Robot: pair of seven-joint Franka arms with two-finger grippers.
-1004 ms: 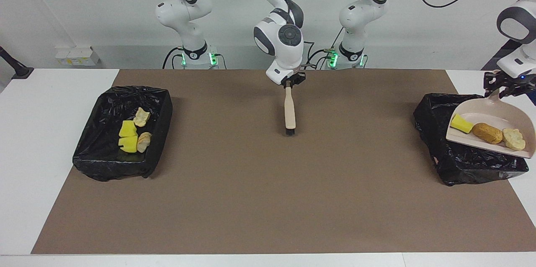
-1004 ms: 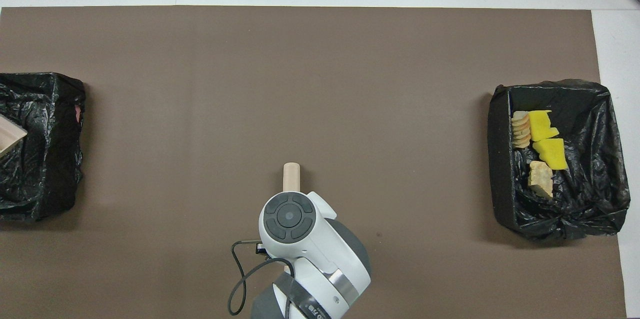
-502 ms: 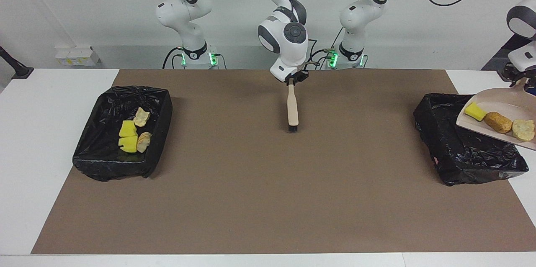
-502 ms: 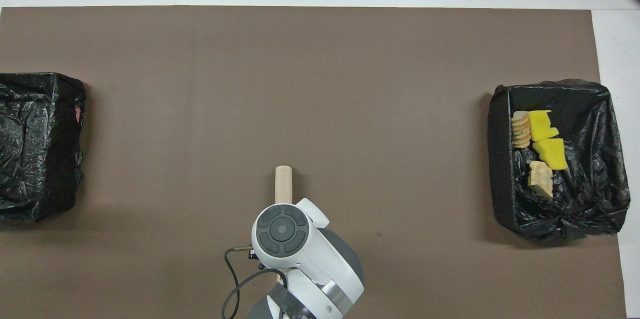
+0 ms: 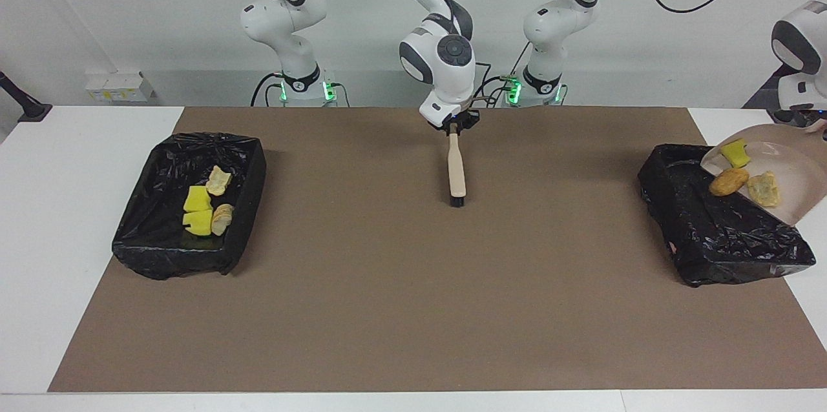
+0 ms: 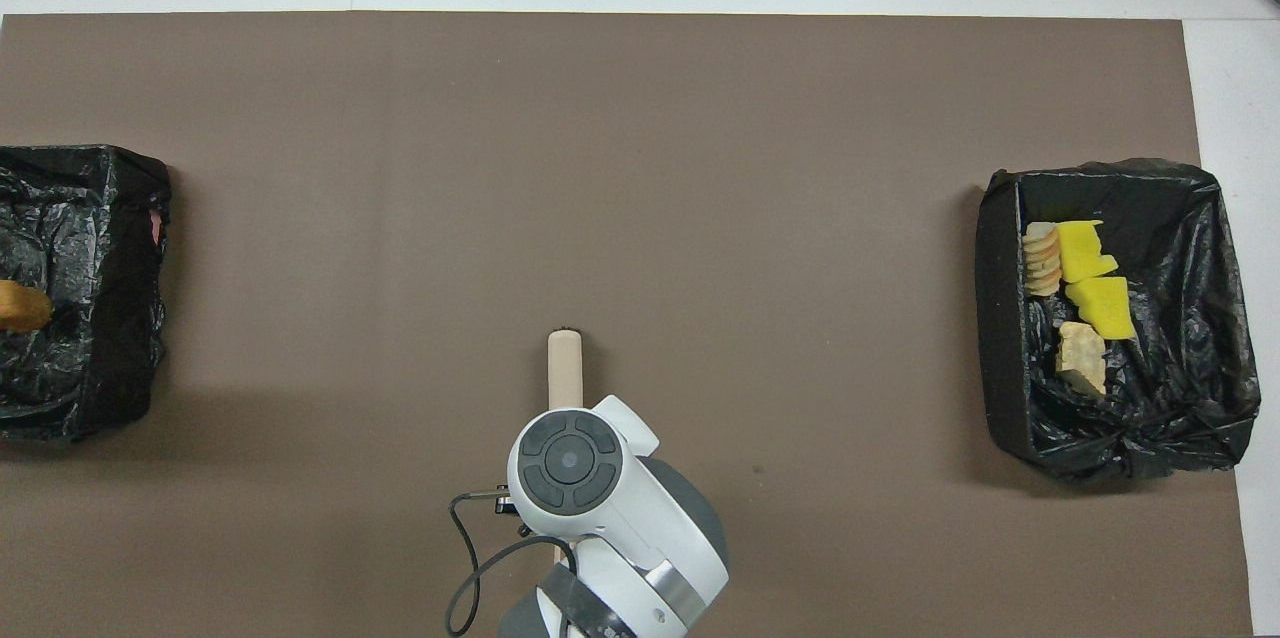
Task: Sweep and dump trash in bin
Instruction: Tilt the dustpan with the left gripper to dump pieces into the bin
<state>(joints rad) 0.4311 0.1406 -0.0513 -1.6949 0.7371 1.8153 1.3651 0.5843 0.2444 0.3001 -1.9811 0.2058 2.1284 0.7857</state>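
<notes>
Facing view: brown mat (image 5: 413,309) covers the white surface (image 5: 77,218). One black bin (image 5: 187,205) holds four trash scraps (image 5: 205,203); three more (image 5: 740,173) slide from the tilted dustpan (image 5: 798,173) over the other bin (image 5: 723,237). Left tool, off-frame, stays closed; right tool (image 5: 454,128) at the brush (image 5: 457,170), grip unclear.

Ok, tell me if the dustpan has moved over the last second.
Yes. The dustpan has risen and tipped steeply over the bin at the left arm's end; its scraps are sliding toward the lip.

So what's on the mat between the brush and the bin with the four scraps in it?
Nothing: in the overhead view the brown mat is bare between the brush and that bin.
</notes>
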